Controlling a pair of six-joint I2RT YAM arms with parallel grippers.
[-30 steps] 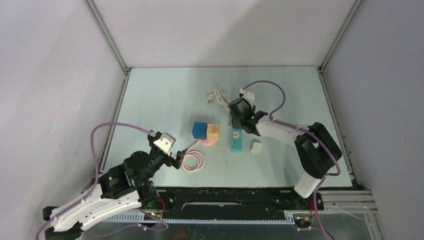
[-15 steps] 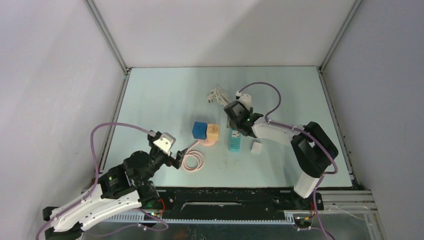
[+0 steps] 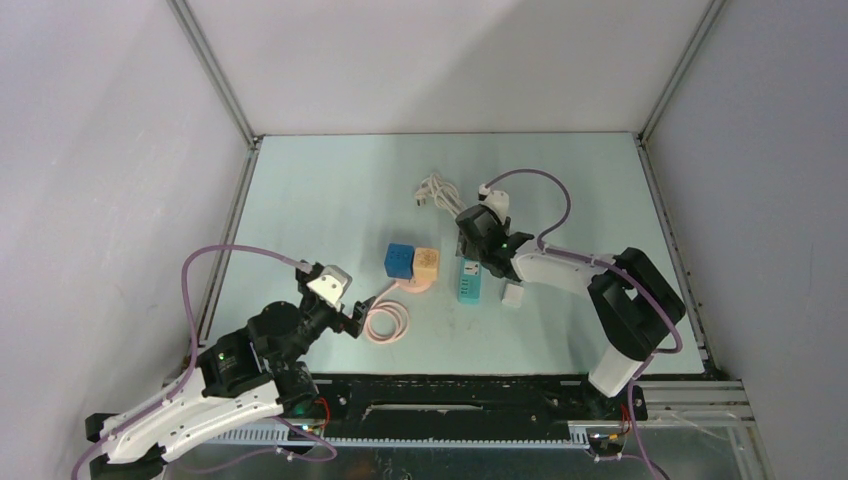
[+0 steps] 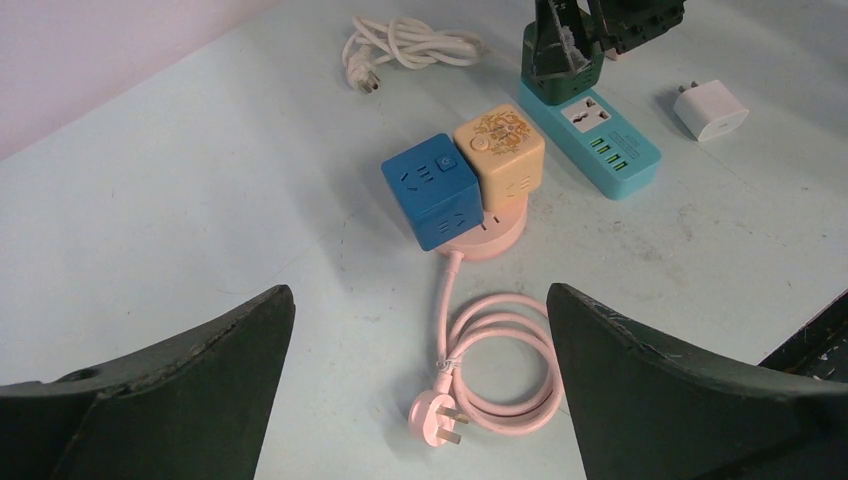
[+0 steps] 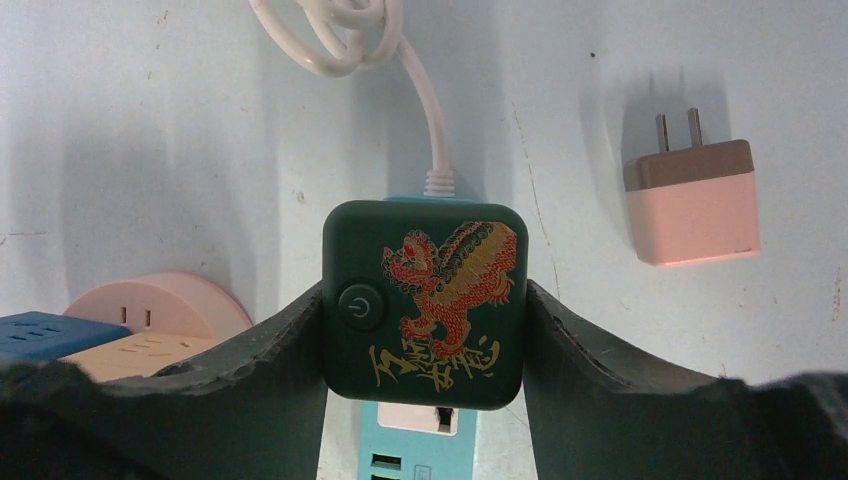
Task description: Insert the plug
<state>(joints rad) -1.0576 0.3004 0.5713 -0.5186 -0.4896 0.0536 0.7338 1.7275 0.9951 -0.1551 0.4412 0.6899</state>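
Note:
My right gripper point(image 5: 423, 292) is shut on a dark green cube plug point(image 5: 423, 330) with a red and gold dragon and a power button. It holds the plug over the far end of the teal power strip point(image 5: 420, 452), just beyond the socket. In the top view the gripper point(image 3: 479, 243) stands above the strip point(image 3: 471, 285). The left wrist view shows the plug point(image 4: 562, 62) on the strip's point(image 4: 600, 140) far end. My left gripper point(image 4: 420, 300) is open and empty above a coiled pink cable point(image 4: 500, 370).
A blue cube point(image 3: 400, 260) and a yellow cube point(image 3: 427, 263) sit on a pink round base point(image 3: 420, 285). A white charger point(image 3: 513, 296) lies right of the strip. A white cable bundle point(image 3: 435, 190) lies behind. Metal frame rails edge the table.
My right gripper with the green plug swung a little left and back over the strip's far end. The strip shifted slightly left. The left arm has not moved.

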